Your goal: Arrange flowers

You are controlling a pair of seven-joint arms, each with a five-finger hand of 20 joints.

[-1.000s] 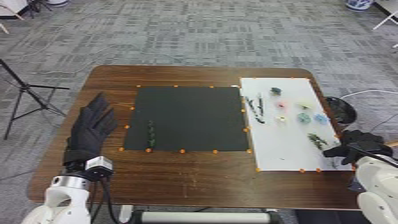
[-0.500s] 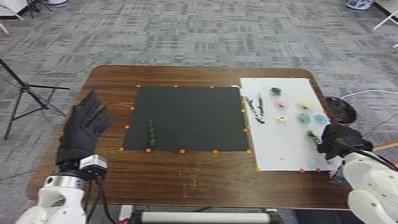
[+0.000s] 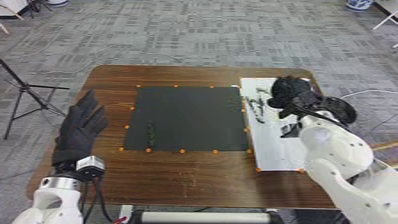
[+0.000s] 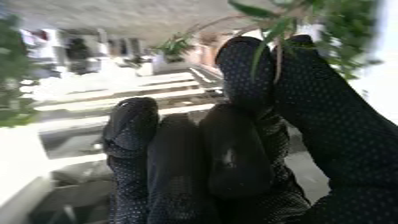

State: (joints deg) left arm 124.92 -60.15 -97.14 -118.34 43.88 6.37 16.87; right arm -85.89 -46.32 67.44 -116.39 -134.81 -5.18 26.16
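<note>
Sprig (image 4: pixel 283 24) swings from the desk's (image 3: pixel 195 187) right edge, pinched in the right hand (image 3: pixel 290 92), likely bound for black paper (image 3: pixel 185 117).

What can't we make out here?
Part of the white rectangular board: behind the black-gloved right robot hand and white right arm, head view.
Far end of the held green-leaved sprig: cut off by the edge, right wrist view.
Room background: blurred, right wrist view.

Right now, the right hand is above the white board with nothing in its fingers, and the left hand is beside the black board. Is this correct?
Not quite: the right hand pinches a leafy green sprig by its stem, as the right wrist view shows. The rest is correct.
</note>
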